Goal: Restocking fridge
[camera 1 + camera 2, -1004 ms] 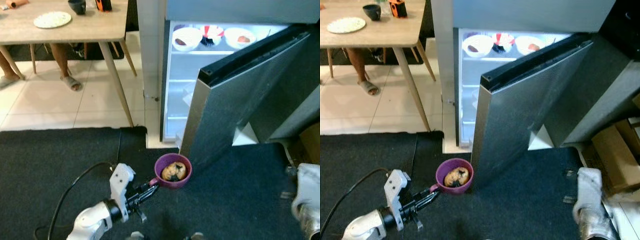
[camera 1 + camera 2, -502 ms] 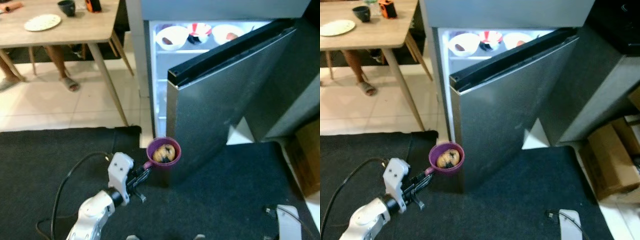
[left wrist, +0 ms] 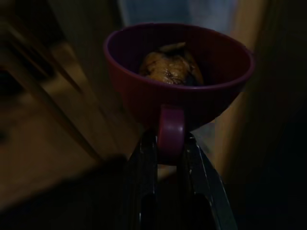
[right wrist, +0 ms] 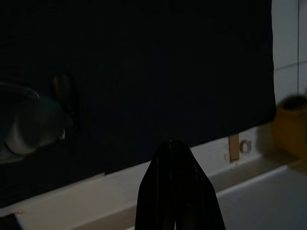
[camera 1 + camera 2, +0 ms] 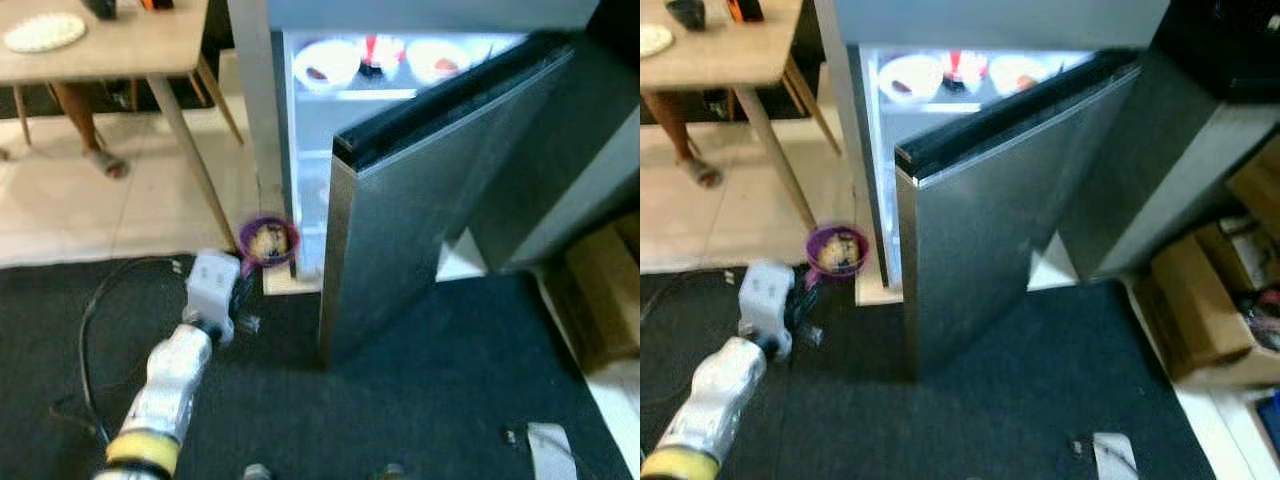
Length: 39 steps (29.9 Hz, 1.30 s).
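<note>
A black mat (image 5: 420,380) is covering the floor before the fridge (image 5: 400,110), whose door (image 5: 430,220) is standing ajar; white tiles and a table (image 5: 120,50) are lying off to the left. The left gripper (image 3: 165,155) is clamping the handle of a purple cup (image 5: 266,241) beside the fridge's lit opening. The left wrist view is showing browned food (image 3: 170,67) inside. The right gripper (image 4: 175,158) is hanging with fingers pressed together — over the dark mat.

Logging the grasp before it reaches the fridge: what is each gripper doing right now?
Left gripper: shut on the handle of the purple cup holding food.
Right gripper: shut, holding nothing.
</note>
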Motion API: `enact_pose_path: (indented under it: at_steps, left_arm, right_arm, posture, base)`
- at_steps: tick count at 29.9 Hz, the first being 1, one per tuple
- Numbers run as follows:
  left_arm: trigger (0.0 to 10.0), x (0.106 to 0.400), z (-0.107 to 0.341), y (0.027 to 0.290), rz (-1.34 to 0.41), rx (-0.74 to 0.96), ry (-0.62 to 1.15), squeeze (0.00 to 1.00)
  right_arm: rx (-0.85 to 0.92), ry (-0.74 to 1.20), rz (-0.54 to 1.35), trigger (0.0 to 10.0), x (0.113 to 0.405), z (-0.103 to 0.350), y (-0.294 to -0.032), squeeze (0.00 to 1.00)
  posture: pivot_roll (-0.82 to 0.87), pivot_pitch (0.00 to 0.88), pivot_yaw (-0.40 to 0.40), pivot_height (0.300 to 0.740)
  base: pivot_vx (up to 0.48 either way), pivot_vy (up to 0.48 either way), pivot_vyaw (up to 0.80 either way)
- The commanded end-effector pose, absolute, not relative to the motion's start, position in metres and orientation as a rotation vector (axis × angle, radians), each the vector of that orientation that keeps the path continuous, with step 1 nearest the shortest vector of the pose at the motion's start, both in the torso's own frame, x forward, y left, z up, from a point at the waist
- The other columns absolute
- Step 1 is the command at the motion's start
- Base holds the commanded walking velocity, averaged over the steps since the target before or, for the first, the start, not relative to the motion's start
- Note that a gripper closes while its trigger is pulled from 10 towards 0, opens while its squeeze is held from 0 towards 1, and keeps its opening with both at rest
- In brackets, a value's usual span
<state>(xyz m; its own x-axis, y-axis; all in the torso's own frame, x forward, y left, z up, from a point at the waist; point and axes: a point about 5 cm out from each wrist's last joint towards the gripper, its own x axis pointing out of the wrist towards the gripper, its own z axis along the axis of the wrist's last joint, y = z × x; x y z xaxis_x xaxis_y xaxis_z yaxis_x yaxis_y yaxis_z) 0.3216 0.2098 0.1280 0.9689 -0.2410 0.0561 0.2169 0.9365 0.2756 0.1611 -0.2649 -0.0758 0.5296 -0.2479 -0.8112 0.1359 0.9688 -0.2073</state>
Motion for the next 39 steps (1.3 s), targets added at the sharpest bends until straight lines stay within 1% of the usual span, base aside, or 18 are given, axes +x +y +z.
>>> enact_pose_path:
  at_steps: [1, 4, 10, 15, 24, 34, 38, 39]
  left_arm:
    - [10.0, 0.323, 0.131, 0.216, -0.215, 0.289, -0.11, 0.0]
    - [10.0, 0.341, 0.149, 0.21, -0.214, 0.275, -0.173, 0.0]
    - [10.0, 0.352, 0.163, 0.204, -0.21, 0.272, -0.214, 0.0]
    - [10.0, 0.371, 0.186, 0.188, -0.239, 0.234, -0.282, 0.0]
    - [10.0, 0.38, 0.191, 0.173, -0.316, 0.155, -0.289, 0.0]
    - [10.0, 0.384, 0.187, 0.164, -0.364, 0.095, -0.265, 0.0]
    - [10.0, 0.381, 0.181, 0.14, -0.507, -0.018, -0.253, 0.0]
    - [10.0, 0.381, 0.181, 0.14, -0.507, -0.018, -0.253, 0.0]
  right_arm:
    - [-0.128, 1.006, -0.229, 10.0, 0.154, -0.08, -0.263, 0.0]
    - [-0.133, 1.015, -0.224, 10.0, 0.149, -0.082, -0.261, 0.0]
    - [-0.136, 1.022, -0.222, 10.0, 0.146, -0.084, -0.26, 0.0]
    - [-0.142, 1.033, -0.222, 10.0, 0.142, -0.086, -0.258, 0.0]
    - [-0.144, 1.019, -0.221, 10.0, 0.145, -0.084, -0.258, 0.0]
    - [-0.148, 1.014, -0.221, 10.0, 0.147, -0.083, -0.259, 0.0]
    - [-0.15, 1.014, -0.224, 10.0, 0.147, -0.083, -0.26, 0.0]
    - [-0.15, 1.014, -0.224, 10.0, 0.147, -0.083, -0.26, 0.0]
  posture:
    - [-0.07, 0.181, -0.023, 0.74]
    - [-0.08, 0.185, -0.02, 0.74]
    - [-0.08, 0.189, -0.015, 0.74]
    - [-0.09, 0.189, -0.01, 0.74]
    - [-0.09, 0.189, -0.01, 0.74]
    - [-0.11, 0.187, -0.012, 0.74]
    - [-0.11, 0.187, -0.013, 0.74]
    - [-0.11, 0.187, -0.013, 0.74]
  base:
    - [0.0, 0.0, 0.0]
    - [0.0, 0.0, 0.0]
    - [0.0, 0.0, 0.0]
    - [0.0, 0.0, 0.0]
    - [0.0, 0.0, 0.0]
    - [0.0, 0.0, 0.0]
    - [0.0, 0.0, 0.0]
    - [0.0, 0.0, 0.0]
